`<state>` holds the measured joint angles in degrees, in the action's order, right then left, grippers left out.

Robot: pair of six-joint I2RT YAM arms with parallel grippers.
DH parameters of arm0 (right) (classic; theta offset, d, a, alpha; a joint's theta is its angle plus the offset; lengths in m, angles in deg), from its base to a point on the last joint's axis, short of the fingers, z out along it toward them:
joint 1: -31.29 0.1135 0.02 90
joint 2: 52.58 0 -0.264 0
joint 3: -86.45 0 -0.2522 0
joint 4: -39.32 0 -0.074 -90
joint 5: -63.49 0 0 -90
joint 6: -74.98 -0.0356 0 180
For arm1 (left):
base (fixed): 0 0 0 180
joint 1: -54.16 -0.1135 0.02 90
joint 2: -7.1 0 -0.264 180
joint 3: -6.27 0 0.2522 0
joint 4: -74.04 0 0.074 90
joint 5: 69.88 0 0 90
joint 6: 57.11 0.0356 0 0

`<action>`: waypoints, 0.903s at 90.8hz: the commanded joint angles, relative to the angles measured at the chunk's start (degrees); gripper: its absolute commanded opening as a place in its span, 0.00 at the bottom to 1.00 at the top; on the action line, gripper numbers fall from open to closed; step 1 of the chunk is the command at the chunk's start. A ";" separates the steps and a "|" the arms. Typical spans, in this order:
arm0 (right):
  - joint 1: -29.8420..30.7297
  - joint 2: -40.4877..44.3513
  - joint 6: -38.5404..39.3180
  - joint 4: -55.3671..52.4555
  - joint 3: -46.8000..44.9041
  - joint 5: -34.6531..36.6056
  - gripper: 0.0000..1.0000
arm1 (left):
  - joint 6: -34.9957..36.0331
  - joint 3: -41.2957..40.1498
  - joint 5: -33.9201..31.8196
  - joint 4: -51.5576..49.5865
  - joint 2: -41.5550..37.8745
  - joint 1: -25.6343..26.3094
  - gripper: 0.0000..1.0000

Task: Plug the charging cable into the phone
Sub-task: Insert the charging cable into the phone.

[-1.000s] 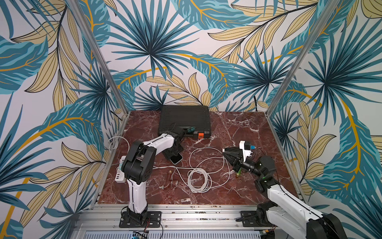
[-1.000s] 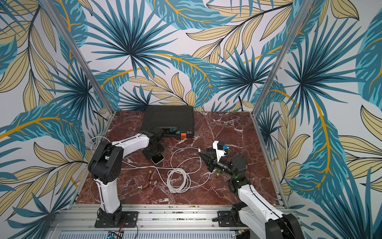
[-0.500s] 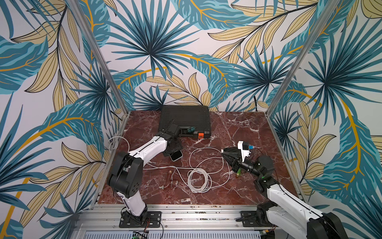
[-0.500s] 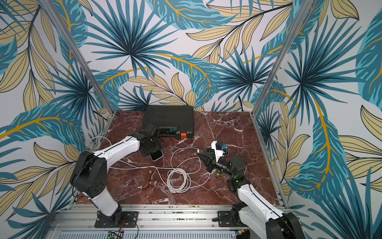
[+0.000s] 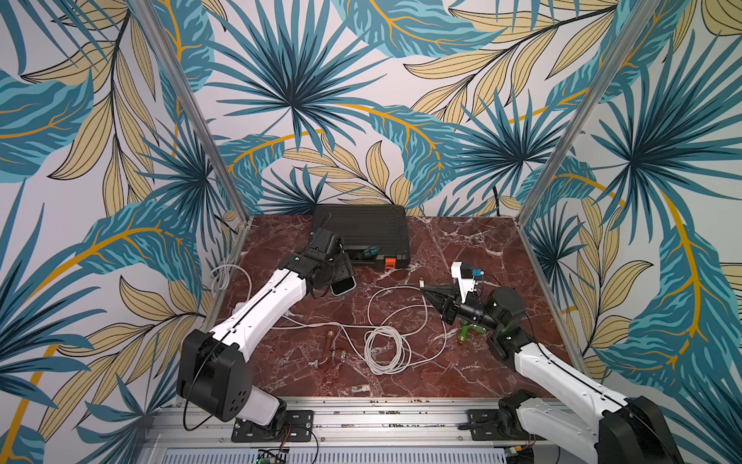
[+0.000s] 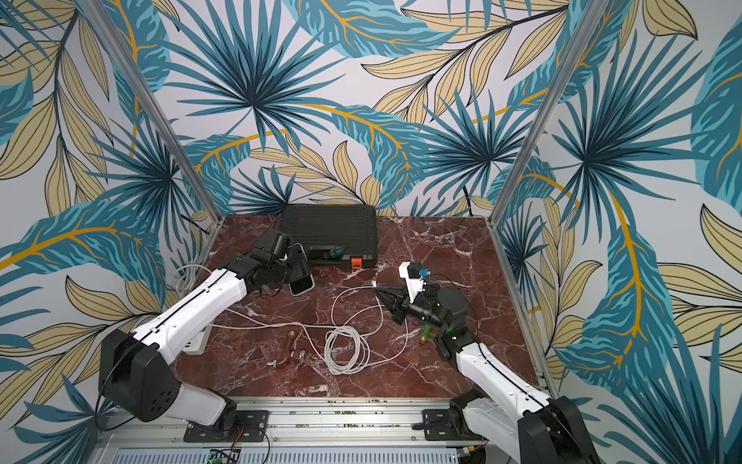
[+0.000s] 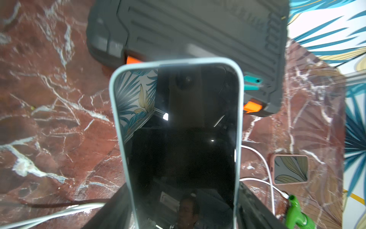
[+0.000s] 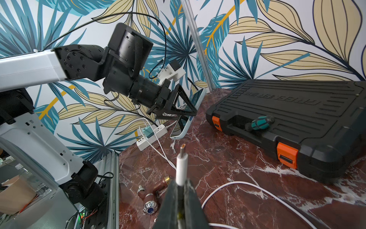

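Observation:
A phone (image 5: 344, 286) (image 6: 302, 284) in a pale blue case hangs tilted above the marble, screen dark (image 7: 178, 128). My left gripper (image 5: 333, 275) (image 7: 183, 218) is shut on its sides; in the right wrist view its black fingers (image 8: 184, 107) clasp the phone (image 8: 187, 126). My right gripper (image 5: 429, 295) (image 6: 383, 293) (image 8: 181, 183) is shut on the charging cable's white plug (image 8: 181, 168). The plug's metal tip points at the phone's lower end, a short gap away. The rest of the cable lies in loose loops (image 5: 385, 349) between the arms.
A black toolbox (image 5: 361, 233) with orange latches and a teal screwdriver (image 5: 369, 252) stands at the back behind the phone. A white power strip (image 6: 196, 341) lies at the left edge. A copper fitting (image 5: 331, 349) and a green part (image 5: 465, 331) rest on the marble.
The left arm has stretched out and raised the phone slightly toward the back. The right gripper, with the plug, has edged a little toward the phone.

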<state>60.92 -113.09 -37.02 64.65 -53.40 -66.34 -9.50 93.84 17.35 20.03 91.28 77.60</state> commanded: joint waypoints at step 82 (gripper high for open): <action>17.71 -20.70 -3.26 -0.10 15.74 4.04 0.00 | 0.98 12.78 -1.15 -1.22 -6.16 6.63 0.12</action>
<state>77.55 -132.17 -39.91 63.56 -38.82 -63.04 -8.02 105.38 17.55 16.62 88.05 83.85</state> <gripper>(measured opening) 0.106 0.785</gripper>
